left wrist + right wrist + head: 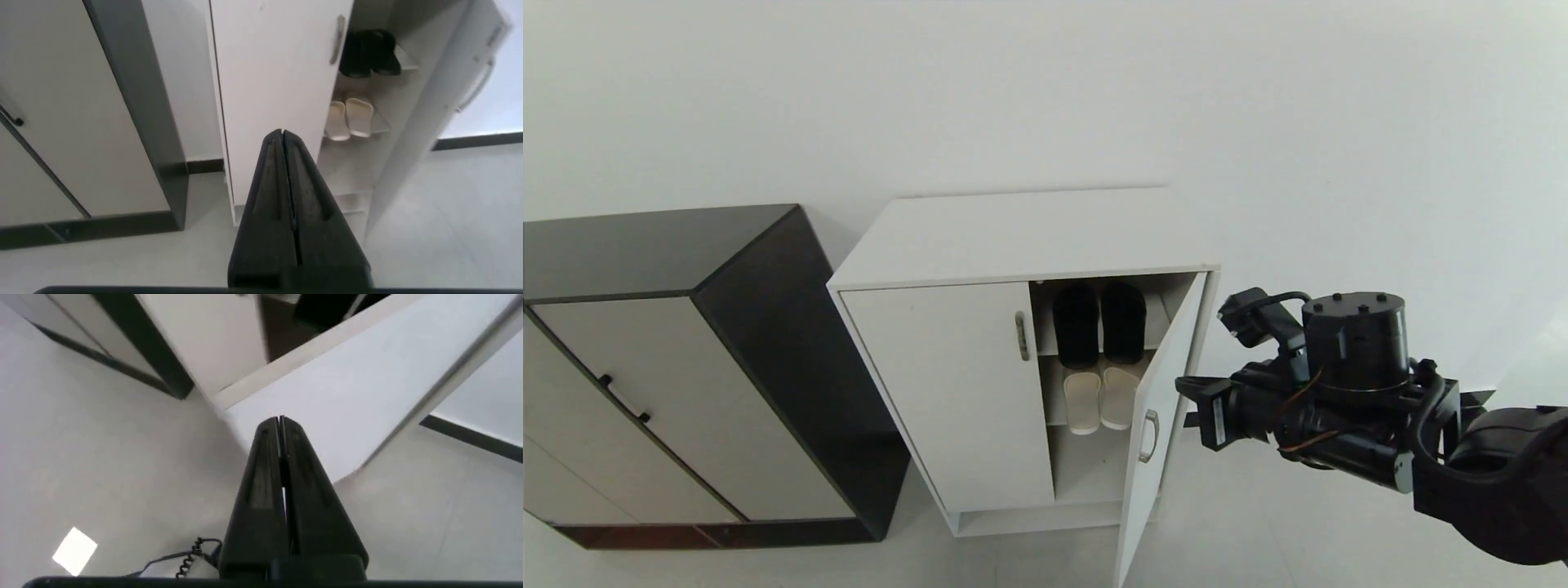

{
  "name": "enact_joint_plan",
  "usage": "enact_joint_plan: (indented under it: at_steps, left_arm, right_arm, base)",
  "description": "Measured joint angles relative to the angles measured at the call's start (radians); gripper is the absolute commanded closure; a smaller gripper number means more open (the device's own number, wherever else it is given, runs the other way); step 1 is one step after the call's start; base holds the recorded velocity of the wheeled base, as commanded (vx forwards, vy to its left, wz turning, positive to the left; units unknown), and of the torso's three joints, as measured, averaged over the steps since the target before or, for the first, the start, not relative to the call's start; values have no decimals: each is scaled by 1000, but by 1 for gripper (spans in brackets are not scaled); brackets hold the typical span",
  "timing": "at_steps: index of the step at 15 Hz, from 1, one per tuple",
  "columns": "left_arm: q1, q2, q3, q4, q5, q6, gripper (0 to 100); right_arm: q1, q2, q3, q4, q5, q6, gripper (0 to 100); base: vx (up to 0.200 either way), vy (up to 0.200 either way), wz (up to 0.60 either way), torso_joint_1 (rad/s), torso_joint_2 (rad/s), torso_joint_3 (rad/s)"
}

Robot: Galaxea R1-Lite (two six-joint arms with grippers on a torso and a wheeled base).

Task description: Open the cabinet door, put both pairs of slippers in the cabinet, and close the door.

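The white cabinet [1021,233] stands against the wall with its left door [947,392] shut and its right door [1164,384] swung partly open. A black pair of slippers [1098,322] lies on the upper shelf, and a white pair [1101,396] on the shelf below. My right gripper [1181,384] is shut and empty, right by the open door's outer face above its handle [1149,435]. In the right wrist view the shut gripper [280,423] points at that door [359,400]. My left gripper [282,135], shut and empty, is held back in front of the cabinet, with both pairs [372,53] [350,118] visible beyond it.
A black cabinet with grey doors [686,367] stands close to the white one's left side. Light floor spreads in front. A coiled cable [184,555] and a white square [75,549] lie on the floor near the right arm.
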Motion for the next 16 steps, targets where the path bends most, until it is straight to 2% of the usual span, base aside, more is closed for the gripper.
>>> enact_joint_plan:
  at_steps: [6, 16]
  left_arm:
    - [-1, 0, 0, 0, 0, 0, 100]
    - [0, 0, 0, 0, 0, -1, 100]
  right_arm:
    - [4, -89, 76, 77, 1, -2, 100]
    - [9, 136, -119, 43, 0, 0, 100]
  base:
    - [0, 0, 0, 0, 0, 0]
    - [0, 0, 0, 0, 0, 0]
